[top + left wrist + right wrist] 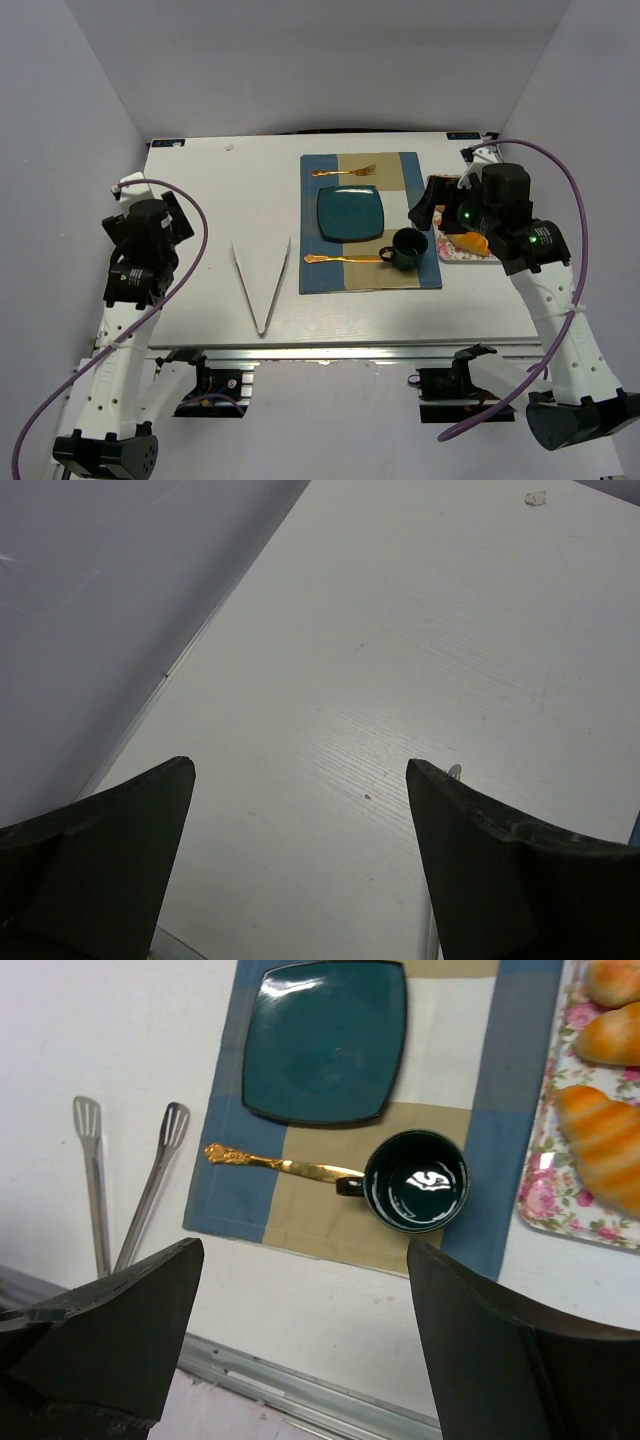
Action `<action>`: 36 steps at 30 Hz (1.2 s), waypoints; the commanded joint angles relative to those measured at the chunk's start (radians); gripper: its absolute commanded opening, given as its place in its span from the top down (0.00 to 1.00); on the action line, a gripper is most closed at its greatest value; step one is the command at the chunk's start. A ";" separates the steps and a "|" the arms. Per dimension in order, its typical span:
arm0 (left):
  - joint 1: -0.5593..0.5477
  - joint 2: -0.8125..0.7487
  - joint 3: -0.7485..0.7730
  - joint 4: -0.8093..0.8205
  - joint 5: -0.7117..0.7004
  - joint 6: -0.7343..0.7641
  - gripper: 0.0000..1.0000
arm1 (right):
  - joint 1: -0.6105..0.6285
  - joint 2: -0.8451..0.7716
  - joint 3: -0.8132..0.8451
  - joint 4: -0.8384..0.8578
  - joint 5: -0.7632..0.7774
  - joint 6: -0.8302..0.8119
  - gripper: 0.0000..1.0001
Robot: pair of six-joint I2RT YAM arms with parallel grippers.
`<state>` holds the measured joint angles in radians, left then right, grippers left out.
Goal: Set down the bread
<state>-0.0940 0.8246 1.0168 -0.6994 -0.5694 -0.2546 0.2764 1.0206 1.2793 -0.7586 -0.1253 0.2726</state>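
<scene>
The dark chocolate-brown bread does not show in any view. My right gripper (423, 208) (303, 1250) is open and empty, held above the table near the dark green mug (408, 248) (416, 1180). The square teal plate (351, 212) (325, 1040) lies empty on the blue and tan placemat (370, 278). A floral tray (470, 259) (545, 1195) at the right holds long golden-orange croissants (600, 1140); my right arm hides most of it in the top view. My left gripper (178, 215) (300, 765) is open and empty over bare table at the left.
Metal tongs (260, 285) (130, 1185) lie in a V on the table left of the placemat; one tip shows in the left wrist view (455, 772). A gold fork (345, 171) lies behind the plate, a gold utensil (345, 259) (270, 1163) in front. White walls enclose the table.
</scene>
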 commanded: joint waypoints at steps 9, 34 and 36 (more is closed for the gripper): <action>-0.001 0.048 0.095 -0.015 0.002 -0.009 0.02 | 0.006 0.024 0.123 0.012 0.006 -0.018 0.11; -0.004 0.145 0.543 -0.591 -0.046 -0.204 0.02 | 1.049 0.984 0.704 -0.076 0.670 0.723 0.11; -0.004 0.143 0.546 -0.597 -0.032 -0.201 0.02 | 1.055 1.047 0.724 -0.073 0.647 0.764 0.11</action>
<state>-0.0940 0.9733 1.5341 -1.2430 -0.5953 -0.4427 1.3308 2.0258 1.9461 -0.7971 0.5102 0.9127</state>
